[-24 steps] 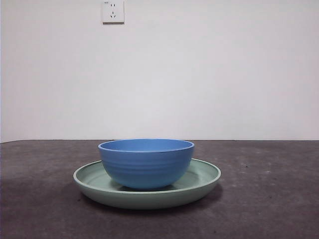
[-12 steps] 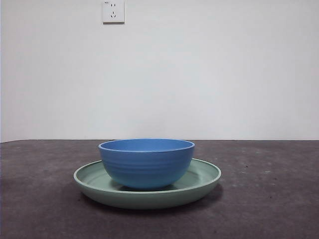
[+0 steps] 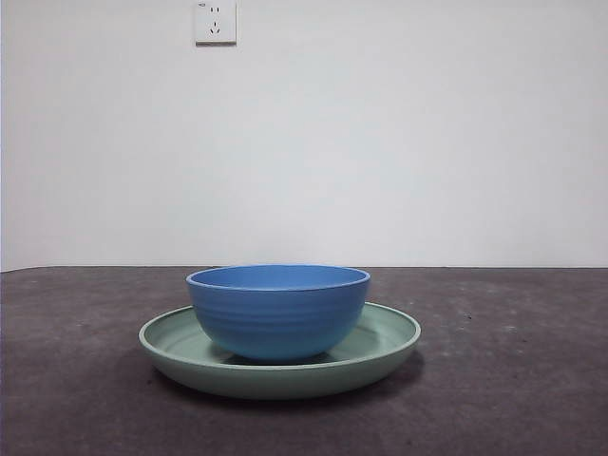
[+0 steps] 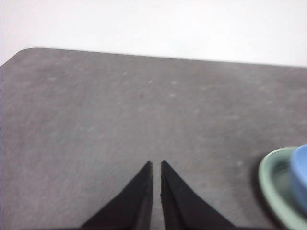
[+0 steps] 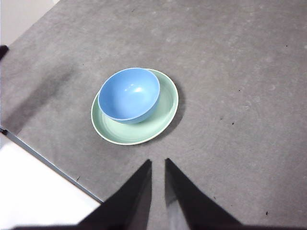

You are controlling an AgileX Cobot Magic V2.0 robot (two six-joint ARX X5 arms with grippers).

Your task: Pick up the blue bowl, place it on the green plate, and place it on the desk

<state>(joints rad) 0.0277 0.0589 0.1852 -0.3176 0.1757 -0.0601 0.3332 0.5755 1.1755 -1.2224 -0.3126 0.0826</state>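
From the front, the bowl sits upright inside the plate, and the plate rests on the surface. A wall socket shows high on the white wall. Neither of my arms shows here.

Through my left wrist, my left jaws are closed to a thin slit, holding nothing, over bare surface. The plate with the bowl in it lies well off to one side of them.

Through my right wrist, my right jaws are nearly closed and empty, raised above the surface. The bowl in the plate lies ahead of the tips, apart from them.
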